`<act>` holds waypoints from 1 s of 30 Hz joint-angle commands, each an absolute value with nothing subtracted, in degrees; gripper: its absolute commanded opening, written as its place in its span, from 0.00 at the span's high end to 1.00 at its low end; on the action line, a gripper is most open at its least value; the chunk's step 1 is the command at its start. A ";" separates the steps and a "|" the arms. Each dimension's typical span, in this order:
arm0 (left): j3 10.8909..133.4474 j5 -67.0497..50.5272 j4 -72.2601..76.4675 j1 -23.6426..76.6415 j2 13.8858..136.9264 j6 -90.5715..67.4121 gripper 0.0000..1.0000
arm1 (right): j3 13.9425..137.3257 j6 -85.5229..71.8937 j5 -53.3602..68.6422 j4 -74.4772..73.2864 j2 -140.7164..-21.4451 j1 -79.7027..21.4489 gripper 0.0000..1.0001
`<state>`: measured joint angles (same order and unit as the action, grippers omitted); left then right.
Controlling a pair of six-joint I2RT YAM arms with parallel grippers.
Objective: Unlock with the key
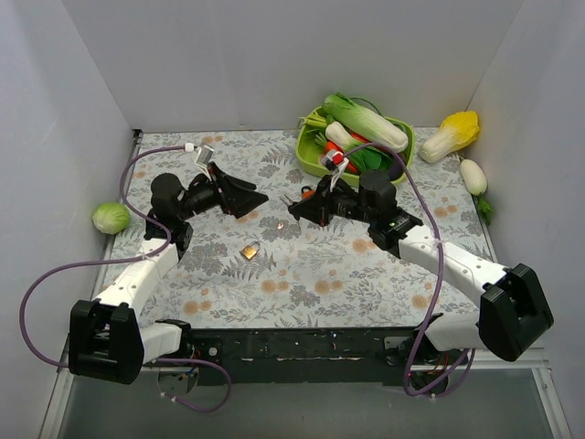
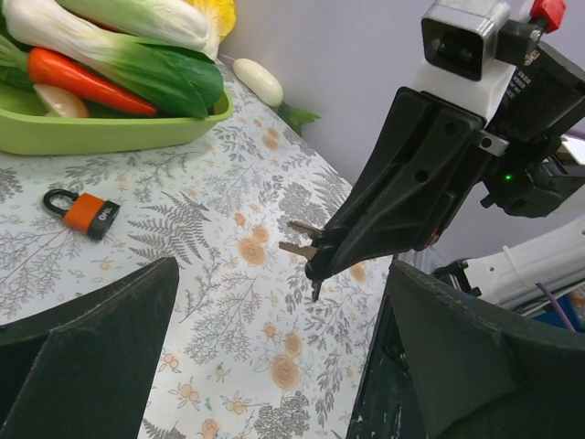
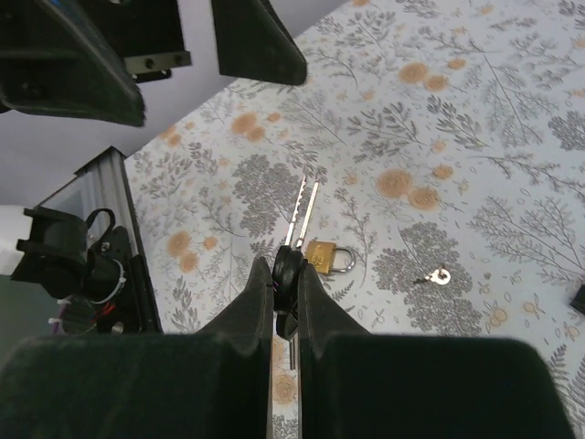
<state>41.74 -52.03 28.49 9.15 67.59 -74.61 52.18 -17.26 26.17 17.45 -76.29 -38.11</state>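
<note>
Key (image 3: 286, 265): black head pinched in right gripper (image 1: 298, 209), fingers clamped on it, blades projecting forward; held off the table, right of and beyond brass padlock (image 3: 326, 256). Left gripper (image 1: 239, 195): fingers apart, empty, beyond brass padlock. Likely need: steady padlock, present keyhole, align blade squarely before inserting

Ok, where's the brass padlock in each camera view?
Top external: the brass padlock lies on the floral cloth, left of centre, between the arms.
Left wrist: not in it; only an orange padlock shows.
Right wrist: centre of frame, just beyond the fingertips.
Shared landmark: the right gripper, shut on the key, shows in all three views.
</note>
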 commanded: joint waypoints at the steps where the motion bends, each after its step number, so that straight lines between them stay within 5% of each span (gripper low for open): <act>1: 43.42 -54.23 26.02 12.21 66.27 -71.11 0.02 | 49.14 -22.05 32.95 28.11 -73.48 -38.32 0.99; 30: 41.31 -61.07 37.09 16.61 70.58 -79.98 0.44 | 51.94 -27.59 47.63 31.90 -75.59 -39.02 0.99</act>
<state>41.36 -57.08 34.17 16.12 70.32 -79.20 48.29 -24.71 42.83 28.32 -75.40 -38.70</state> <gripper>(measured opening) 0.582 0.089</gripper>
